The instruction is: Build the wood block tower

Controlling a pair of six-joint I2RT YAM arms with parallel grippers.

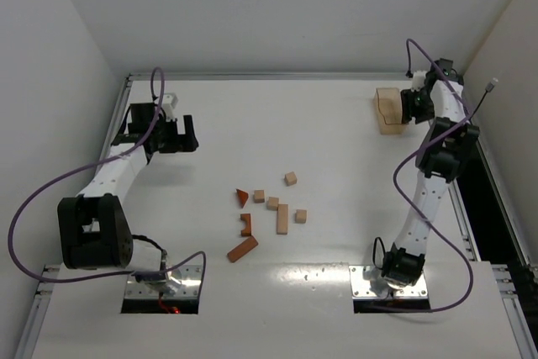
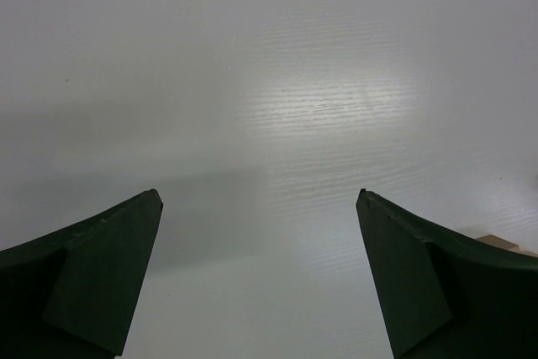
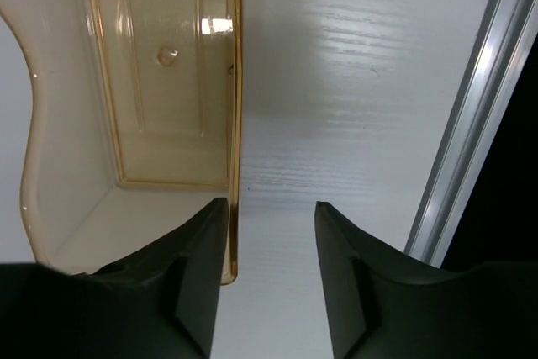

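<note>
The wood blocks lie scattered flat at the table's middle: a reddish triangle [image 1: 242, 197], a reddish notched piece [image 1: 246, 224], a reddish bar [image 1: 242, 249], a tan bar [image 1: 282, 219] and several tan cubes [image 1: 290, 178]. None rests on another, and no wood block tower is in view. My left gripper [image 1: 179, 134] [image 2: 259, 195] hangs wide open over bare table at the far left, with nothing between its fingers. My right gripper [image 1: 409, 107] [image 3: 270, 203] is at the far right with its jaws parted. A tray's thin wall stands just inside its left finger; the right finger is clear of it.
The translucent tan tray [image 1: 387, 111] [image 3: 168, 81] lies at the back right, next to the table's metal side rail [image 3: 471, 140]. A sliver of tan wood [image 2: 498, 241] peeks out beside the left gripper's right finger. White walls close in the table on three sides.
</note>
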